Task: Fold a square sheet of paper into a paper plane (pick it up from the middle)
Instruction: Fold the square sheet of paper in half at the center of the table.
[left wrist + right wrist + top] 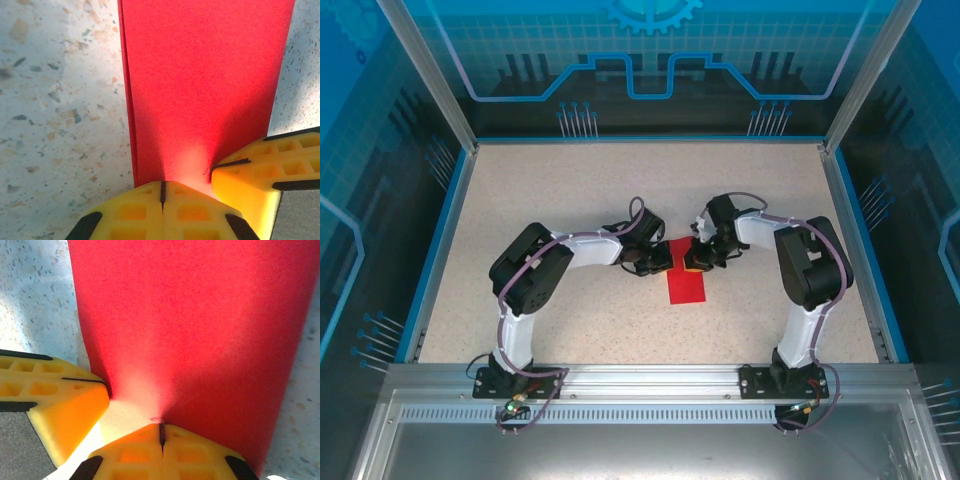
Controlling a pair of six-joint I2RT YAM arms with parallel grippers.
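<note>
Yellow fingertips [132,210] clenched midway along the red sheet

Left gripper [162,192] and right gripper [161,432], both closed, sit just beside each other on the square sheet of paper [686,285] — a folded narrow rectangle lying flat mid-table; whether either pinches it cannot be told. Speckled beige table [570,180], blue printed enclosure walls [650,60] — both forearms crowd over that spot.

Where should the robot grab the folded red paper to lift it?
Probably the long edge of the folded red paper, where the left wrist view shows two stacked layers. It lies flat on the speckled table, so come in low from that side and slide under the lip; from above there is little to pinch.
</note>
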